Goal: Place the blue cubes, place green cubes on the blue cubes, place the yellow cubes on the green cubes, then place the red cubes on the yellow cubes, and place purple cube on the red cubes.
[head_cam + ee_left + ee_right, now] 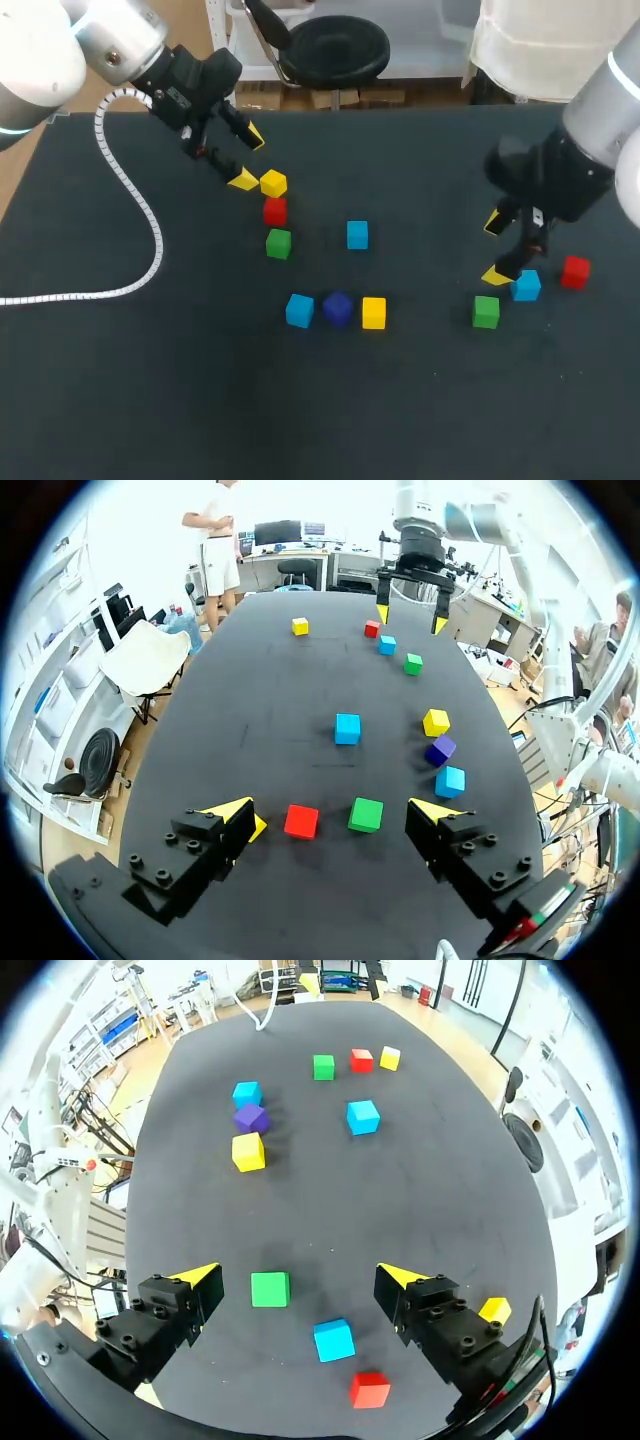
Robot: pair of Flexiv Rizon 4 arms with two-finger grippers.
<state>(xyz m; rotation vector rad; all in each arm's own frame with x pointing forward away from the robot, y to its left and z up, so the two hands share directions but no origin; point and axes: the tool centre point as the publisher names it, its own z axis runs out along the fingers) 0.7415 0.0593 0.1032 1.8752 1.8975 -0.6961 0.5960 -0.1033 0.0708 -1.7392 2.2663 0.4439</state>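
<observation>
Crowding is the danger: the blue cube (334,1340) lies on the dark surface (200,380) just under my right hand (298,1273), which is spread wide and empty. A green cube (270,1289) and a red cube (370,1389) sit near it. Coming down off-centre, a finger could knock one aside. My left hand (332,806), also wide and empty, hangs over another red cube (301,821).

Head cam: fixed, above & behind robot, looks down on whole bench (120,400) from mid range. L wrist cam: low, close, looks out past L end effector (335,810) across bench to R end effector (410,619) at far side. R wrist cam: low over R side, looks back across. All 3 share the middle cubes, e.g. purple cube (337,308).
</observation>
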